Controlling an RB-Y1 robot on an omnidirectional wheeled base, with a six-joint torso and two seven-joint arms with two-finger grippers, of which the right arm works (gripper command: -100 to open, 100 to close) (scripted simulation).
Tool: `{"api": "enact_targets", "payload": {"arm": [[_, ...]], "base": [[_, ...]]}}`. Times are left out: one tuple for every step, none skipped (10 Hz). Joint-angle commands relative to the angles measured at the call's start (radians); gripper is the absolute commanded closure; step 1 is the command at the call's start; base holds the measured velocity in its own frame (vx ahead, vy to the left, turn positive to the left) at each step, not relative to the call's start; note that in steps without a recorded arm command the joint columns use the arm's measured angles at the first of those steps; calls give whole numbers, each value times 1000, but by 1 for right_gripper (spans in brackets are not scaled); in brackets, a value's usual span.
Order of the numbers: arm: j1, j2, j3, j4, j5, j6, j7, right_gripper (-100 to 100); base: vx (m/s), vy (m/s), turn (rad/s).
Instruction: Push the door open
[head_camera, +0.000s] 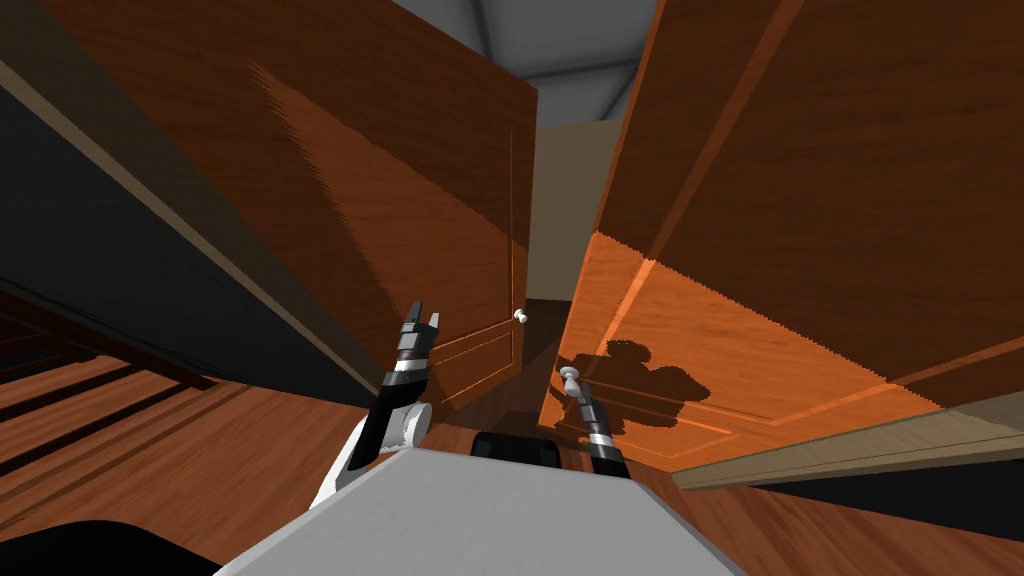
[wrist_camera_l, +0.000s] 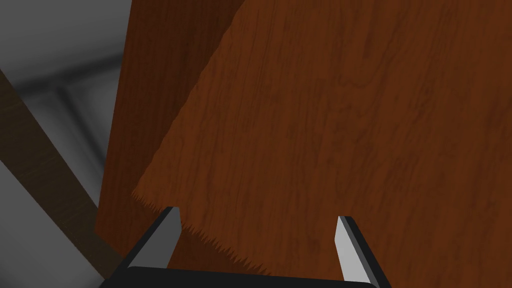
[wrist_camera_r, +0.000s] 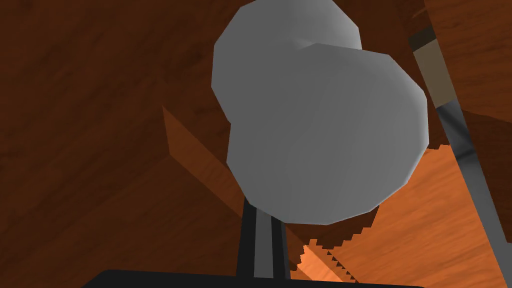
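Two brown wooden door leaves stand ahead, the left leaf (head_camera: 400, 200) and the right leaf (head_camera: 800, 250), with a narrow gap between them. Each carries a pale knob: the left knob (head_camera: 520, 316) and the right knob (head_camera: 570, 376). My right gripper (head_camera: 580, 393) sits just under the right knob (wrist_camera_r: 320, 130). Its fingers (wrist_camera_r: 263, 225) stand together, shut, with their tips hidden behind the knob. Close to the left leaf's face (wrist_camera_l: 350, 125), my left gripper (head_camera: 421, 322) is raised and open (wrist_camera_l: 257, 225), with nothing between its fingers.
Through the gap between the leaves I see a beige wall (head_camera: 560, 200). Wooden floor (head_camera: 150, 440) lies to my left beneath a black area (head_camera: 80, 250). A beige frame strip (head_camera: 850, 450) runs under the right leaf.
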Motion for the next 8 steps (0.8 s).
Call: {"api": "enact_targets", "payload": {"arm": [[-2, -3, 0, 2, -12, -1, -44, -100], [-3, -4, -1, 4, -19, 0, -68, -100], [-4, -5, -1, 5, -26, 0, -92, -100], [-6, -7, -2, 7, -35, 0, -121, -100], [-8, -9, -2, 9, -45, 1, -150, -100], [-10, -11, -3, 11, -55, 1, -179, -100], [-10, -11, -3, 11, -55, 1, -186, -100], [-11, -13, -4, 12, -65, 2, -219, -100]], "base": [[-33, 9, 51], [-35, 11, 39], [-32, 8, 46], [-37, 6, 60], [-48, 7, 61], [-46, 2, 54], [-26, -3, 20], [-23, 0, 41]]}}
